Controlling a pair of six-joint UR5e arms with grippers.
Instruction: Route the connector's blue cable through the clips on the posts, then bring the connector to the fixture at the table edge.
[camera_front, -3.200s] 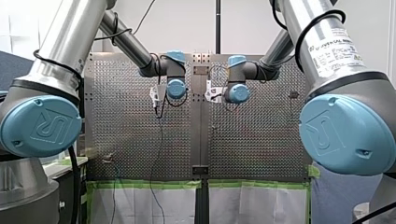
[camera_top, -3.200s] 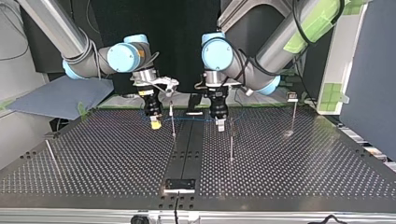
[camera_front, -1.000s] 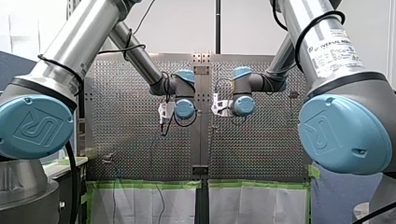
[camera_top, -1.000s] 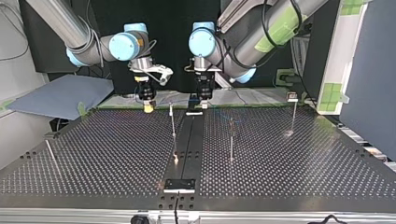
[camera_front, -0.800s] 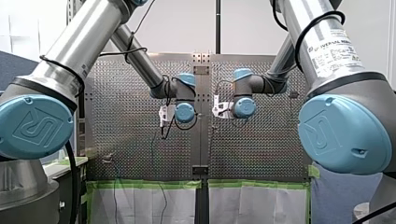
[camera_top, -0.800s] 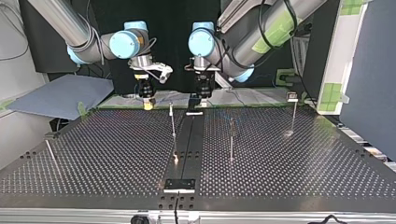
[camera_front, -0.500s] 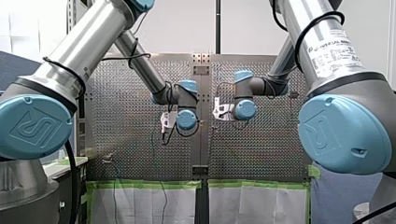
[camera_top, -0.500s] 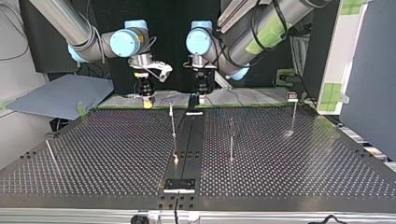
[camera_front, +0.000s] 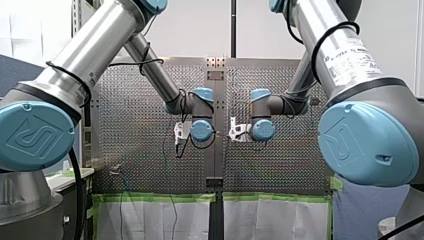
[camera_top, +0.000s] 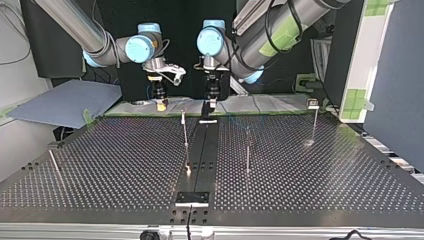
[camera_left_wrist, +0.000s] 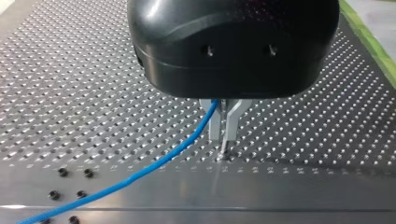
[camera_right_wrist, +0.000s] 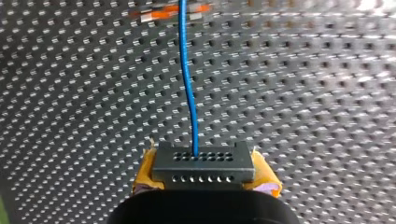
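Blue cable (camera_left_wrist: 140, 173) is being pinched in the fingers of my left gripper (camera_left_wrist: 222, 139), black connector (camera_right_wrist: 203, 167) clamped in my right gripper (camera_right_wrist: 204, 181); overtension risks slippage.

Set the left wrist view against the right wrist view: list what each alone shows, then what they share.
Left wrist only: my left tool, black with metal fingers shut on the thin blue cable, which trails away over a plain metal strip.
Right wrist only: my right tool, its yellow pads clamping the dark rectangular connector. The cable leaves the connector's holed face and runs ahead of the tool.
Both: the blue cable and the perforated metal table.
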